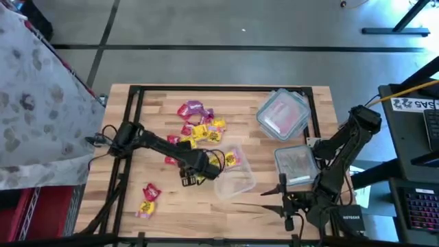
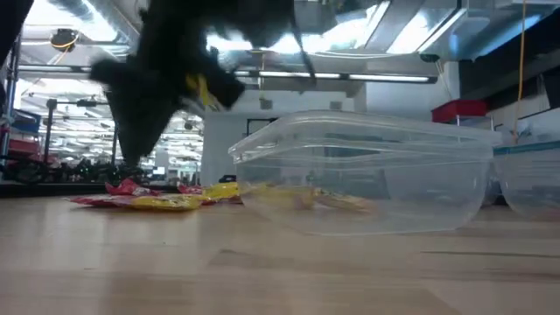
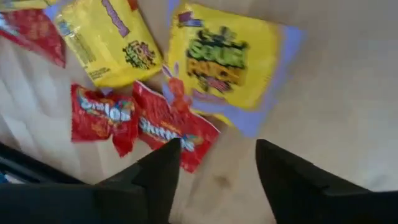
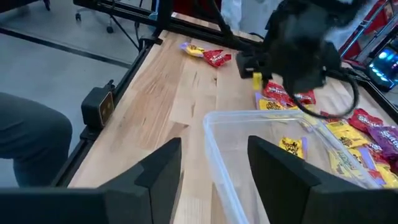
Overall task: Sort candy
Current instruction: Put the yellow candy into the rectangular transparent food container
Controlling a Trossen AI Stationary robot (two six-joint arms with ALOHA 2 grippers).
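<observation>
Candy (image 1: 199,127): small flat crinkled foil packets, loose heap at table centre, just toward the far edge from the left gripper (image 1: 194,180). The heap runs from a purple packet (image 1: 193,108) at its far end down through mixed red and yellow ones; individual packets lie at all angles, no shared long axis. An exact count of the heap cannot be made from above. Two more packets (image 1: 147,200), red and yellow, lie apart near the left front corner, overlapping, long sides roughly toward the front edge. One yellow packet (image 1: 231,159) lies flat inside the open clear tub (image 1: 236,180). Left wrist view: two yellow packets (image 3: 221,56) and three red ones (image 3: 102,115) on the bare wood, the nearest red packet (image 3: 168,130) skewed, one corner pointing at the left gripper's finger (image 3: 163,174). Fingers set moderately apart, nothing between them, hovering over the wood just beside the tub. Right gripper (image 4: 214,165) hangs low at the front right of the table, fingers spread, empty, the tub's near rim between them in its own camera. Tubs: three, clear thin rectangular plastic with rounded corners. One is open at centre, one lidded (image 1: 296,167) at right, and one with red contents (image 1: 282,114) sits at the far right. Table (image 1: 158,144) is pale butcher-block wood in a black metal frame.
</observation>
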